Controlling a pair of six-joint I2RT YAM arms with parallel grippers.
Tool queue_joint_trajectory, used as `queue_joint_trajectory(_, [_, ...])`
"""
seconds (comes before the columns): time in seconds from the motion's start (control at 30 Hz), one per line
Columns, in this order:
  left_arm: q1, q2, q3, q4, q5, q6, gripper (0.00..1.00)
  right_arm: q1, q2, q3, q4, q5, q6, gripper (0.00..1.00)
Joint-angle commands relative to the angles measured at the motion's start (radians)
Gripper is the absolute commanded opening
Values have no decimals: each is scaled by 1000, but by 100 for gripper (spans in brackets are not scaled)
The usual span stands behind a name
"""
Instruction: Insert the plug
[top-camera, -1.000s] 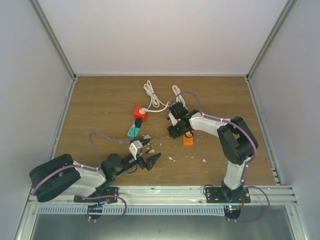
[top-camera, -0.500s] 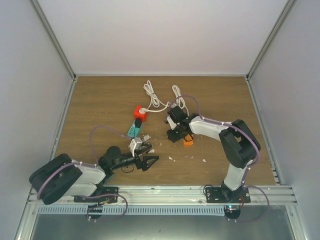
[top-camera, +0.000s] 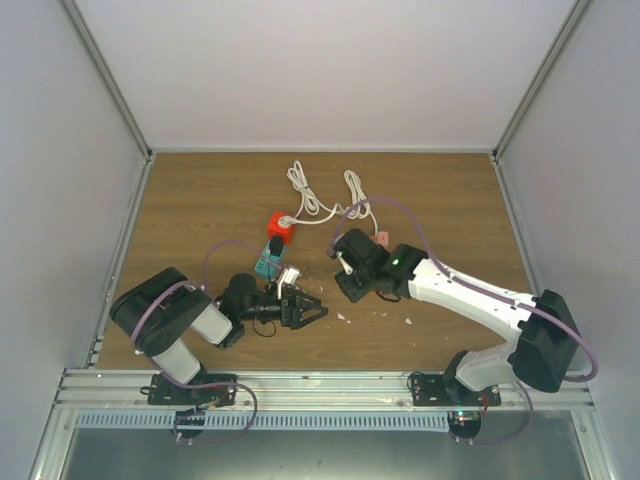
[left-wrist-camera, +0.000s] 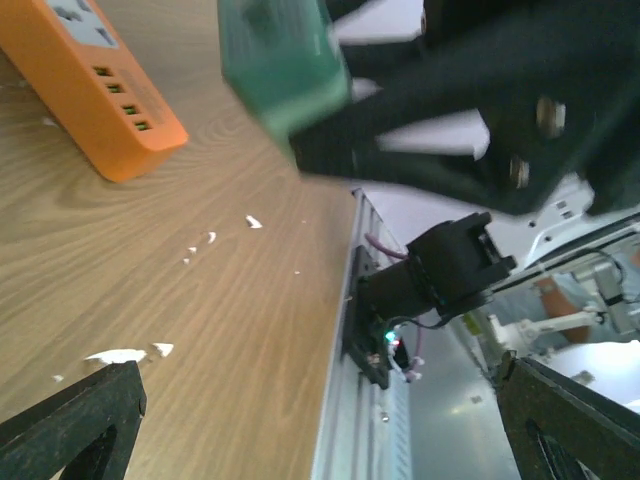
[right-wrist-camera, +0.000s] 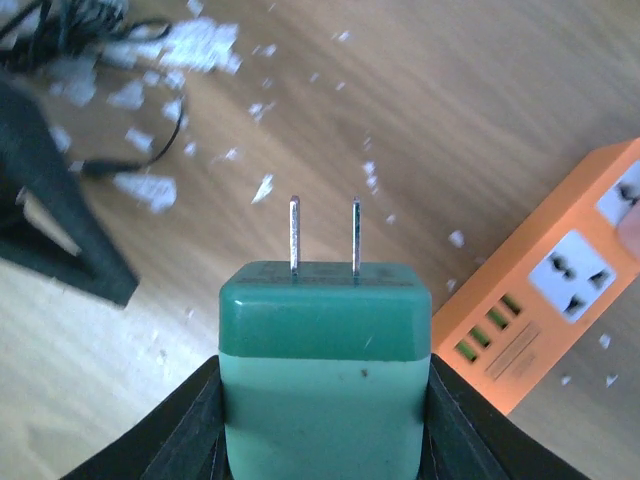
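Green plastic fills the right wrist view: the green plug (right-wrist-camera: 325, 330) sits clamped between the fingers of the right gripper (right-wrist-camera: 325, 385), one black finger pressed on each flank, its two flat prongs (right-wrist-camera: 295, 232) bare and pointing ahead over the wooden table (top-camera: 200, 200). So we judge the pick-up part of the job done.

The insertion is not done. The orange power strip (right-wrist-camera: 560, 290) lies on the wood just beside the plug, off to one side and not touching it. Its socket faces show pale with open slots, and a pink plug is seated in one, while the socket next to it is empty. The prongs aim past the strip at bare wood scattered with white flecks (right-wrist-camera: 140, 190), so they are not lined up with any slot.

The left gripper (top-camera: 308, 310) rests low near the table with its fingers spread wide and nothing between them. Its own camera looks across at the strip and at the plug in the other arm's grip.

From above, the right arm covers the strip, so we cannot read the gap there.

What is left, as we judge it, is to swing the plug over a socket, turn the blades to match the slots, and press it home. The free left gripper could steady the strip.
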Motion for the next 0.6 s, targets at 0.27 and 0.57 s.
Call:
queue_joint_trajectory(0.27, [9, -166, 83, -194, -3, -114, 99, 154, -114, 1, -89, 21, -28, 1])
queue_joint_trajectory(0.57, [9, -111, 124, -170, 34, -139, 98, 220, -81, 47, -109, 11, -121, 1])
